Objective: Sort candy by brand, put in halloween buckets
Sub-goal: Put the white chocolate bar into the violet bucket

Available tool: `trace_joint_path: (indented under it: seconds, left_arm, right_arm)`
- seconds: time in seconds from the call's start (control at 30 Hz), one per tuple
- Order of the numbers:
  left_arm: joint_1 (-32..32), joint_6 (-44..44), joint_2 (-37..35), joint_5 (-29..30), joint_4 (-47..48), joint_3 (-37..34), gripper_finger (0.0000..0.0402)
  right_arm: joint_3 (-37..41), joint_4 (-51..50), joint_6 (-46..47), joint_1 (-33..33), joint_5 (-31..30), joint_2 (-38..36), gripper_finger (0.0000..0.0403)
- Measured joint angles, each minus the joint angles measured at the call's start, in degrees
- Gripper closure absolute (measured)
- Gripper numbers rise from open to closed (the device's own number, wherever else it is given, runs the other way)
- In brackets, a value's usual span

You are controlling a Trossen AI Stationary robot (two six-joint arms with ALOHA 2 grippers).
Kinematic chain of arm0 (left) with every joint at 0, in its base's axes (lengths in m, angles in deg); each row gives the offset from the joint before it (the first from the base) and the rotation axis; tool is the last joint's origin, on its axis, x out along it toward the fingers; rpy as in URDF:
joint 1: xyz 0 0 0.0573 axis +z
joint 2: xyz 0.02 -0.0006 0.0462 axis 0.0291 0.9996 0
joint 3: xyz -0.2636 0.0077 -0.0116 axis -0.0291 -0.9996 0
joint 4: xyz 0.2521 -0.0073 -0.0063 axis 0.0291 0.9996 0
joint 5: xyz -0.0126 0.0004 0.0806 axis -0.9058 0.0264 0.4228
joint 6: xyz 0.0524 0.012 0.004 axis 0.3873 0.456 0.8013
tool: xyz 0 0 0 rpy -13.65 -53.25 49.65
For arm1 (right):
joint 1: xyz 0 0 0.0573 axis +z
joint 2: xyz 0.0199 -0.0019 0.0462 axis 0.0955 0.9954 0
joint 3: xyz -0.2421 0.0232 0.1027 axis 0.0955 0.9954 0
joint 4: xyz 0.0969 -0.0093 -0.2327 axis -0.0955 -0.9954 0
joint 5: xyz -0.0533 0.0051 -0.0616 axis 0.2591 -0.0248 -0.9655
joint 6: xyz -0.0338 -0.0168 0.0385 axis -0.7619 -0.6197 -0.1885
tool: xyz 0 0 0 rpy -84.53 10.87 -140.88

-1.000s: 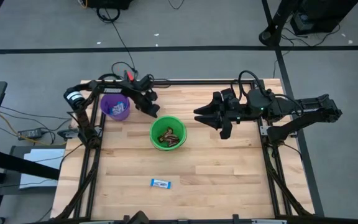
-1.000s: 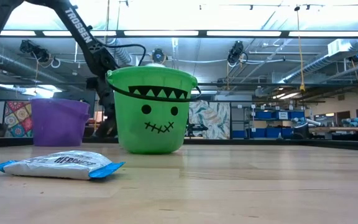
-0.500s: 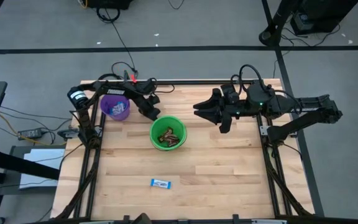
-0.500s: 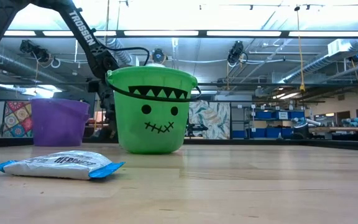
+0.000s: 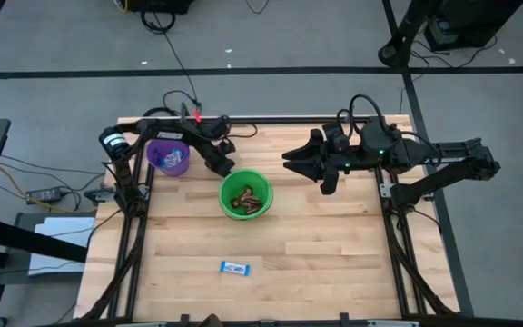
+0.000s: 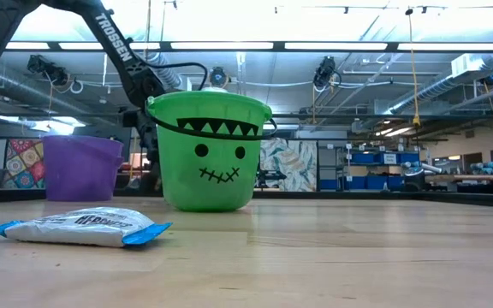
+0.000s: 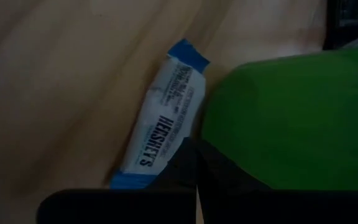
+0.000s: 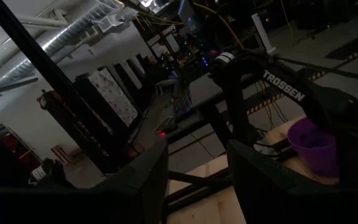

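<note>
High view shows me the green bucket [image 5: 245,193] mid-table with brown candy [image 5: 246,200] inside. Just beside it, toward the back-left, my left gripper [image 5: 224,165] hangs closed and empty, between it and the purple bucket [image 5: 168,156]. My right gripper [image 5: 291,162], fingers apart, holds nothing, to its right. One blue-and-white bar [image 5: 235,267] lies in front; its wrapper reads HERSHEY'S.

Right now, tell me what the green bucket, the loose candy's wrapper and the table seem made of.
Green bucket: likely plastic, smooth, slightly glossy, with a printed black face.
Candy wrapper: thin crinkled film, white with blue ends.
Table: wood, pale planks with visible grain.
</note>
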Motion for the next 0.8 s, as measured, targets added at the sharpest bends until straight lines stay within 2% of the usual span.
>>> trace_joint_path:
  seconds: [0.1,0.5,0.67,0.8]
  left_arm:
    - [-1.0,1.2,0.0,0.9,0.0,0.0,0.0401]
    - [-3.2,2.3,-0.1,10.9,0.0,0.0,0.0401]
    - [-3.3,2.3,-0.1,12.5,-0.8,0.0,0.0401]
    - [-3.3,1.6,-0.3,16.5,-2.4,0.2,0.0401]
  right_arm:
    - [0.0,0.0,-0.1,0.0,0.0,0.0,0.0227]
    - [0.0,2.3,-0.2,0.0,1.0,0.0,0.0227]
    - [0.0,2.6,-0.2,0.0,1.0,0.0,0.0227]
    - [0.0,2.6,-0.3,0.0,1.0,0.0,0.0227]
